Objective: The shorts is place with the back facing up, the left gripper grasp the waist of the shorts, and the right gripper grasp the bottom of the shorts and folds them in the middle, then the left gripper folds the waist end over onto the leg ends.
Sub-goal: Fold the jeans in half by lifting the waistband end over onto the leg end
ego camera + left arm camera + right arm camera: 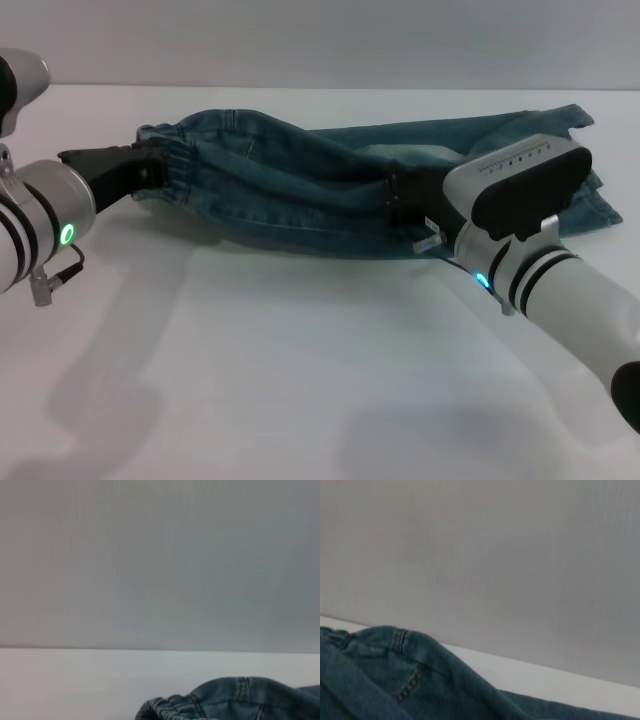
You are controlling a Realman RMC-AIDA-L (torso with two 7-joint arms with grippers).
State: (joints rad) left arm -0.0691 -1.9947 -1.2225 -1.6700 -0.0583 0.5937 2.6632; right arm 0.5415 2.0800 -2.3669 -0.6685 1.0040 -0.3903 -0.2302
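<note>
Across the far half of the white table (300, 380), the shorts (300, 190) lie stretched sideways, lifted into a long ridge between both arms, waist toward the robot's left and leg ends (590, 200) toward its right. Left gripper (150, 168) is clenched on the waist of the shorts (175, 165), gathered band bunched at its fingertips and raised off the surface; right gripper (405, 200) is clamped on denim at the near edge toward the leg end, fabric draping over it. Both wrist views show folded denim and white table below a plain grey wall (160, 560).
</note>
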